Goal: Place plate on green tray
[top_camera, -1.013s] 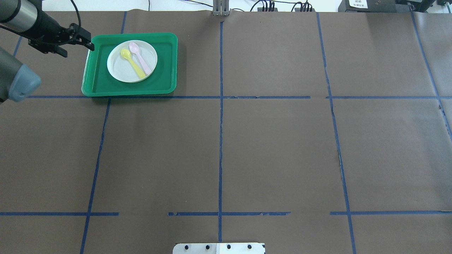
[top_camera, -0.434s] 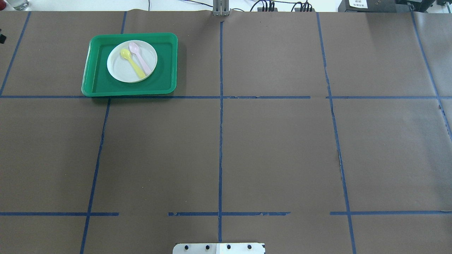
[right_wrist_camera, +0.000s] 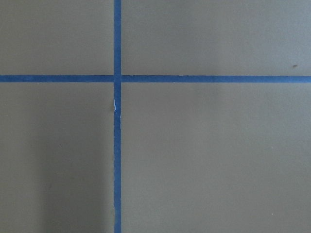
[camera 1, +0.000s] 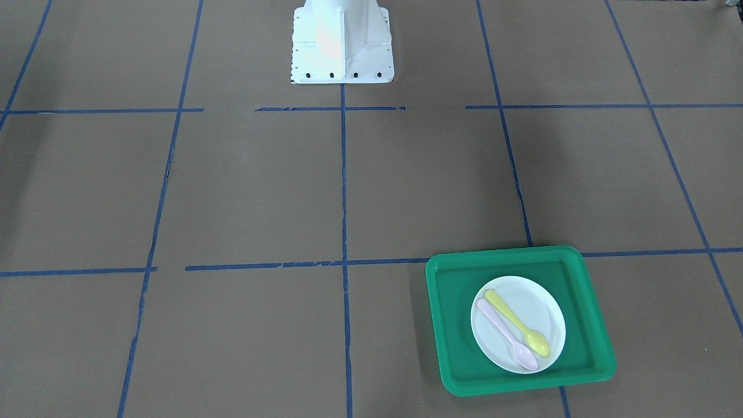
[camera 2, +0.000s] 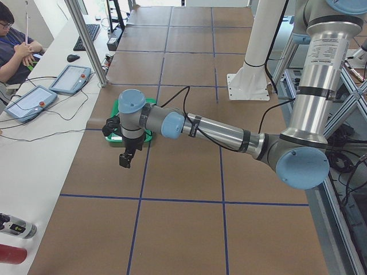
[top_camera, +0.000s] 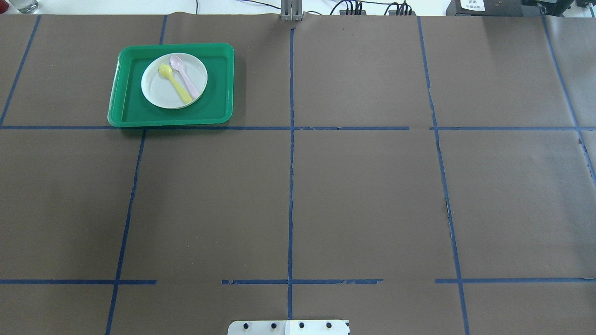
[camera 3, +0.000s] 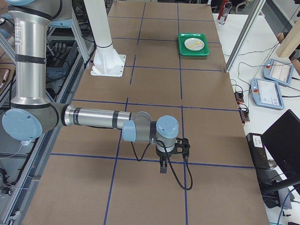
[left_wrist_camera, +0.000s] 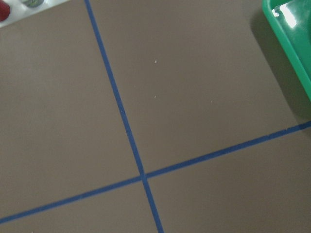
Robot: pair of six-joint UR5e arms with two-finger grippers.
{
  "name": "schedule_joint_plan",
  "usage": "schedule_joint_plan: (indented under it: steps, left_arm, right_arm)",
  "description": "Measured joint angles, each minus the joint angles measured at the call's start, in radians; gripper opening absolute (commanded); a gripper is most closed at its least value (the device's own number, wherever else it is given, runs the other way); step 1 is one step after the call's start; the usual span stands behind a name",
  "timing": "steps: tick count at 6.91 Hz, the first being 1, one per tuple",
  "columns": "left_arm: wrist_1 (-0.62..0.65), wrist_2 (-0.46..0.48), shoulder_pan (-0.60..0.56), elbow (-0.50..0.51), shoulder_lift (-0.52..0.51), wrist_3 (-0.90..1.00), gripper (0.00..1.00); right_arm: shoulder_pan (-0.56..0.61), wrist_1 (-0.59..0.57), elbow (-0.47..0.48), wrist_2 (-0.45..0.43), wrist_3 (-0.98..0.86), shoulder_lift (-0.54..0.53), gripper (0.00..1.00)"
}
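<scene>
The white plate [top_camera: 156, 89] lies inside the green tray [top_camera: 170, 122] at the table's far left, with a yellow spoon [top_camera: 176, 84] and a pink spoon [top_camera: 186, 78] on it. Plate [camera 1: 545, 313] and tray [camera 1: 453, 290] also show in the front view. My left gripper [camera 2: 125, 157] shows only in the exterior left view, above the table beside the tray [camera 2: 150, 103]; it is open. My right gripper [camera 3: 162, 166] shows only in the exterior right view, far from the tray [camera 3: 183, 44]; I cannot tell its state. The left wrist view shows a tray corner [left_wrist_camera: 291, 34].
The robot's white base [camera 1: 342, 46] stands at the table's near middle edge. Blue tape lines grid the brown table cover. An operator [camera 2: 14, 48] sits at a side bench with teach pendants [camera 2: 69, 77]. A glass [top_camera: 21, 5] stands off the far left corner.
My left arm, whose gripper was at the tray's left rim, has drawn back to the left and out of the overhead view. Plate, spoons and tray have not moved.
</scene>
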Motion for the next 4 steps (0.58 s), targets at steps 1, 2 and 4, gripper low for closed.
schedule_joint_plan:
  steps: [1,2,4]
  left_arm:
    - [-0.016,-0.022,-0.030,-0.010,0.090,0.001,1.00]
    - [-0.020,-0.027,-0.042,-0.011,0.133,-0.004,1.00]
    - [0.053,-0.025,-0.047,-0.010,0.150,-0.007,1.00]
  right_arm:
    - [0.000,0.000,0.000,0.000,0.000,0.000,1.00]
    - [0.000,0.000,0.000,0.000,0.000,0.000,1.00]
    - [0.000,0.000,0.000,0.000,0.000,0.000,1.00]
